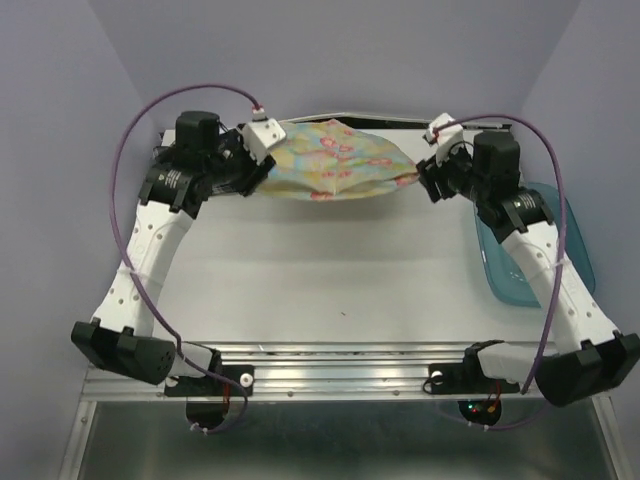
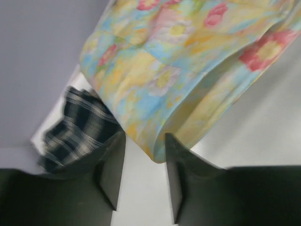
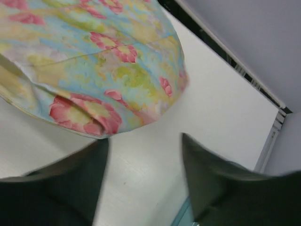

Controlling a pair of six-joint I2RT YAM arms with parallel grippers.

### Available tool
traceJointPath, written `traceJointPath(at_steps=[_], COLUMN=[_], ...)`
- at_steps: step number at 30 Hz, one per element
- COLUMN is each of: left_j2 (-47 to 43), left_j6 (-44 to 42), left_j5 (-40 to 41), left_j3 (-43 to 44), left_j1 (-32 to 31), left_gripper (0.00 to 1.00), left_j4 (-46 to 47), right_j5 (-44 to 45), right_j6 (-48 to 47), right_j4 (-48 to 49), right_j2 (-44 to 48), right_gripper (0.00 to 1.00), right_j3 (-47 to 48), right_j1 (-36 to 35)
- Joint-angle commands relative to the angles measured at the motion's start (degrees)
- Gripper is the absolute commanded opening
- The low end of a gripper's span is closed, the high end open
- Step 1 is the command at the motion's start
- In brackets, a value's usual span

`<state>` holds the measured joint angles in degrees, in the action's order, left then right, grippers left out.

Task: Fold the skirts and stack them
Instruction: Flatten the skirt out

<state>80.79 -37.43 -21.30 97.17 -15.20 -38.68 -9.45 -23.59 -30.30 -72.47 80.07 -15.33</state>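
**Both skirts at the far edge of the table, both pincers spread: stacking is still to be done**

Seen from above, the two arms start at the near edge of the white table [image 1: 330, 270] and reach away over its bare middle. To the right of the right arm sits a translucent teal bin [image 1: 500, 272], with no cloth visible in it.

Farther out, the left pincer [image 1: 262, 163] and the right pincer [image 1: 428, 172] face each other along the far edge. Both are spread and pinch nothing. In the left wrist view the dark fingers [image 2: 110, 169] stand apart, with the edge of the cloth just beyond their tips. In the right wrist view the gap shows only table, with the cloth near but apart.

Between the pincers lies the floral skirt [image 1: 335, 160], pastel yellow and blue with pink flowers. It is in the air as a rounded, doubled-over bundle close to the back wall. The plaid skirt [image 2: 80, 127], dark with white lines, shows only in the left wrist view. There it is bunched at the floral skirt's left end and seems partly hidden behind it.

The floral skirt is not yet folded or set on the plaid one, so much of the work remains. Whether the plaid is neatly folded cannot be told. Laying the floral skirt flat and folding it is still left.
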Motion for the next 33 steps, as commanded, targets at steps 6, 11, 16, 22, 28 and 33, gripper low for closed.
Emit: traceJointPath(at_steps=[6, 11, 16, 22, 28, 33], left_j2=[-16.81, -16.11, -11.72, 0.75, 13.41, 19.39], left_j6=[0.15, 4.73, 11.92, 18.17, 26.26, 26.27], left_j5=[-11.29, -10.0, 0.8, 9.7, 2.33, 3.11], left_j3=[-29.31, -31.42, -30.81, -27.91, -23.69, -23.6], left_j1=[-15.99, -16.62, -16.53, -14.16, -5.82, -4.75], left_gripper=[0.82, 0.82, 0.76, 0.64, 0.63, 0.63], left_j4=[-3.16, -0.62, 7.29, 12.04, 12.57, 14.06], right_j5=[-7.68, -8.65, -9.71, -9.8, -7.17, -3.91], right_j6=[-14.37, -9.82, -1.29, 3.99, 4.43, 1.02], right_j4=[-14.77, -14.61, -10.57, -8.9, -7.05, -8.54], right_j2=[15.24, 12.1, 0.68, -16.37, -26.22, -30.45], right_gripper=[1.0, 0.97, 0.77, 0.55, 0.53, 0.52], right_j3=[-23.47, -20.31, -16.1, -8.46, -7.47, -11.42], right_j1=[0.13, 0.13, 0.13, -0.39, -1.45, -4.69])
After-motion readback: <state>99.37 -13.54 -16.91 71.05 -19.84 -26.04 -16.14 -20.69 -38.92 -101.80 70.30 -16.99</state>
